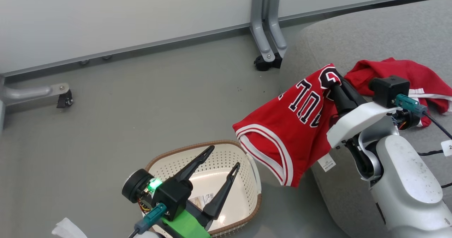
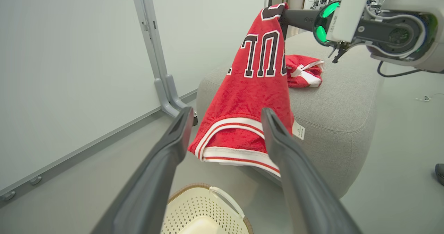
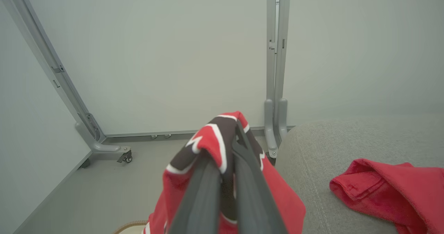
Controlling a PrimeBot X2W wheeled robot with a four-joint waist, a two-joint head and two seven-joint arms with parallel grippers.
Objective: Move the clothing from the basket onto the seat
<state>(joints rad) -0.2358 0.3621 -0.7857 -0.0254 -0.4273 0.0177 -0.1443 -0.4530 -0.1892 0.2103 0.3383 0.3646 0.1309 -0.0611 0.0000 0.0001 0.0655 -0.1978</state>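
Right tool (image 1: 333,82): pinching jersey (image 1: 282,125), letters "UL" legible
Left tool (image 1: 224,156): spread over basket (image 1: 251,185)
Other garment (image 1: 406,73): on seat (image 1: 370,36)

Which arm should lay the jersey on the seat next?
Right. The right gripper is shut on the jersey, which hangs at the edge of the seat near the other red garment. The left gripper is open over the basket, holding nothing.
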